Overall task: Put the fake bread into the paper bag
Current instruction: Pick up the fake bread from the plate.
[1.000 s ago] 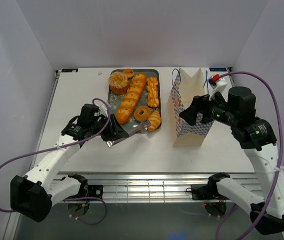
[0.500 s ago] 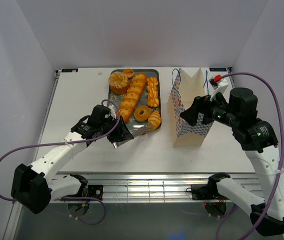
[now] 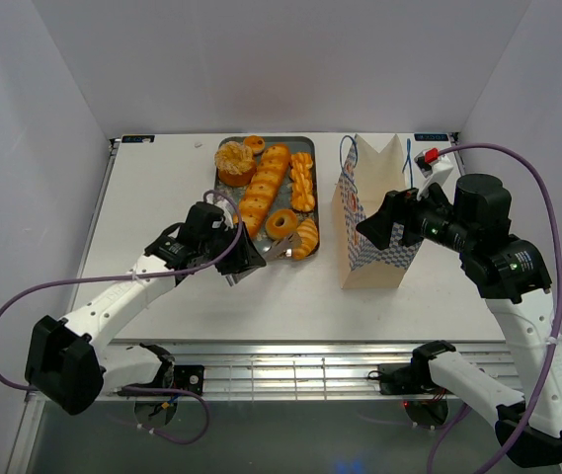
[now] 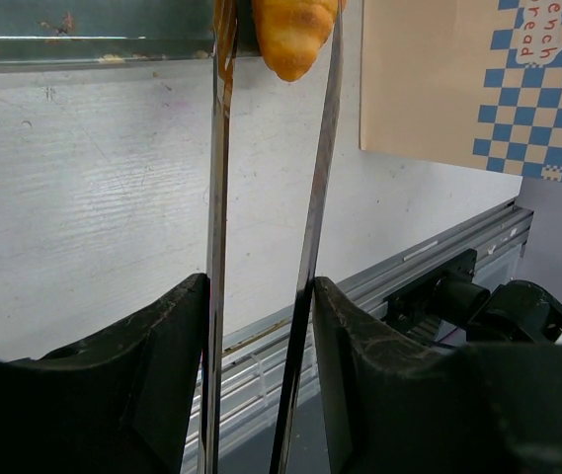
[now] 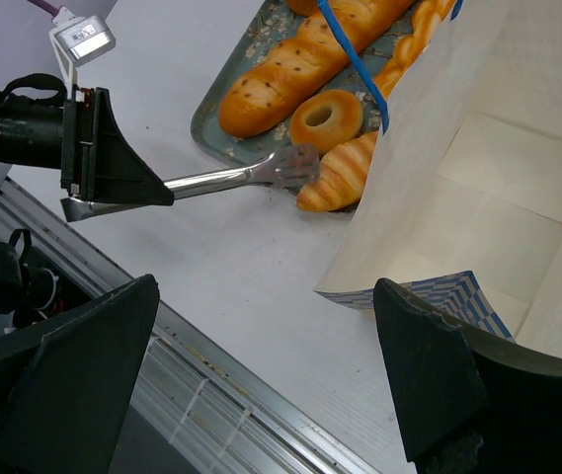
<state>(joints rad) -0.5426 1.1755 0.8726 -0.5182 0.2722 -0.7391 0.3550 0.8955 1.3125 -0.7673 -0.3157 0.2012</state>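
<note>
six pieces of fake bread (image 3: 261, 188) lie on the grey tray (image 3: 295, 143): a baguette (image 3: 253, 209), a twisted stick (image 3: 302, 181), a donut (image 3: 281, 224), a croissant (image 3: 306, 237), a cupcake (image 3: 234, 163) and a small tart (image 3: 254, 144). none is in the paper bag (image 3: 374, 252), which stands upright on the table (image 3: 162, 188) just right of the tray, its mouth open. the left gripper (image 3: 236, 255) is clamped on the handle end of metal tongs (image 3: 271, 252). the tongs are partly spread, and their two blades reach either side of the croissant's end at the tray's near right corner. whether they pinch it cannot be told. the right gripper (image 3: 374, 225) hangs at the bag's upper left edge with its jaws spread wide, holding nothing.
</note>
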